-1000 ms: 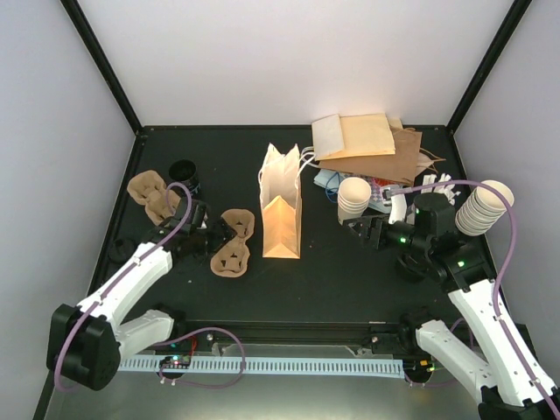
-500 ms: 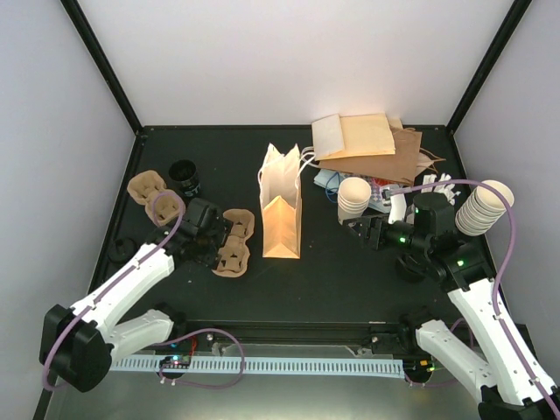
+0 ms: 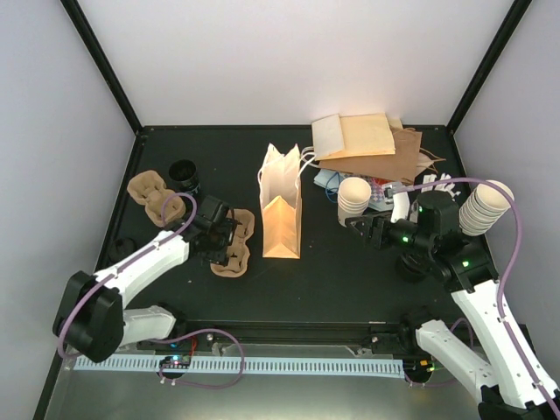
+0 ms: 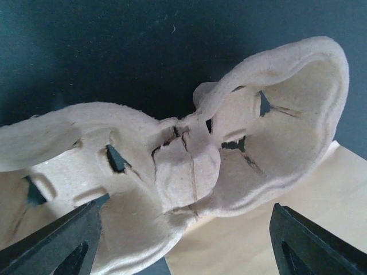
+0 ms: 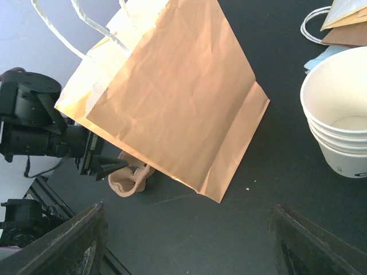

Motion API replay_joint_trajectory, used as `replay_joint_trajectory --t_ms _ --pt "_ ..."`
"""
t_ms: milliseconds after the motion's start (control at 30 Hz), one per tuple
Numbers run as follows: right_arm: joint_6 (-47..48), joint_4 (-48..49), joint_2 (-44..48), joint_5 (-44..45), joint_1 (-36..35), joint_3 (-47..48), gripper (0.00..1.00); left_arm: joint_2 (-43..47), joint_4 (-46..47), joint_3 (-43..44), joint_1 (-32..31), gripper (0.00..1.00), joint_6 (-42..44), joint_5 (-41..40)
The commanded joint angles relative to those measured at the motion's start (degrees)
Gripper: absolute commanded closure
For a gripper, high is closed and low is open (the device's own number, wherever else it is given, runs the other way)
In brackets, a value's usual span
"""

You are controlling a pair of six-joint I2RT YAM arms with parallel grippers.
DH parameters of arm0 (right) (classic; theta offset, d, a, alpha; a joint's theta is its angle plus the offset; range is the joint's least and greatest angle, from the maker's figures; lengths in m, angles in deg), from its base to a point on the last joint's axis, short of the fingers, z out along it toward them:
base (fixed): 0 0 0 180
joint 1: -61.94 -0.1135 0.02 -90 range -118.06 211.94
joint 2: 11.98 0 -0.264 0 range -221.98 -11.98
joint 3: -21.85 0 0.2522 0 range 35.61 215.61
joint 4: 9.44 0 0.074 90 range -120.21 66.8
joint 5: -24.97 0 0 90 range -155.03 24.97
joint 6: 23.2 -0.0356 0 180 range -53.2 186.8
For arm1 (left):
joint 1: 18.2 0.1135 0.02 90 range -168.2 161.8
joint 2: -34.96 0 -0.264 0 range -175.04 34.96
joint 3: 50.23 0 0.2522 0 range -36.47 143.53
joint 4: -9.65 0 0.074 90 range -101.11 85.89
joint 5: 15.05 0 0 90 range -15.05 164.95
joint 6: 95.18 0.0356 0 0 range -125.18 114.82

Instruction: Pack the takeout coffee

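No cream cup with a black lid shows in any view. The brown paper bag [image 3: 282,208] stands upright and open at the table's middle; it also shows in the right wrist view [image 5: 172,97]. My left gripper [image 3: 226,234] is open, low over a brown pulp cup tray [image 3: 236,243] just left of the bag. In the left wrist view the tray [image 4: 189,166] lies between my open gripper's [image 4: 183,235] fingers [image 4: 63,243], with the bag's side behind it. My right gripper [image 3: 359,229] is open and empty, right of the bag, above bare table [image 5: 189,229].
A black round item [image 3: 185,175] and a second pulp tray [image 3: 153,194] sit at the back left. Stacks of lidless cream cups stand right of the bag [image 3: 353,199] and at the far right [image 3: 486,208]. Flat paper bags [image 3: 372,140] pile at the back right.
My left gripper has turned and come down a little over the tray next to the bag. The right arm has hardly moved.
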Motion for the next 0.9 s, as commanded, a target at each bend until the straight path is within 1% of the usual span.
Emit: replay_joint_trajectory --t_ms 0,67,233,400,567,767,867 --pt "1.2 -1.0 0.3 0.9 -0.2 1.7 0.21 -3.8 3.6 2.0 -0.5 0.17 -2.9 0.2" --pt "1.3 -1.1 0.3 0.9 -0.1 1.8 0.21 -6.6 3.1 3.4 -0.5 0.17 -3.0 -0.5" --pt "1.7 -1.8 0.7 1.7 -0.2 2.0 0.21 -10.2 2.3 4.6 -0.5 0.22 -4.1 -0.5" --pt "1.8 -2.0 0.7 1.6 -0.1 1.9 0.21 -12.3 2.3 4.9 -0.4 0.26 -4.9 -0.7" --pt "1.6 -2.0 0.9 1.1 -0.1 1.8 0.21 -14.7 3.6 4.6 -0.1 0.34 -5.2 0.0" --pt "1.6 -2.6 1.6 1.5 -0.1 1.8 0.21 -16.0 4.8 3.9 1.3 0.37 -5.5 1.2" --pt "1.5 -2.8 1.8 1.5 -0.1 1.7 0.21 -15.7 5.0 3.8 1.9 0.46 -5.2 0.9"
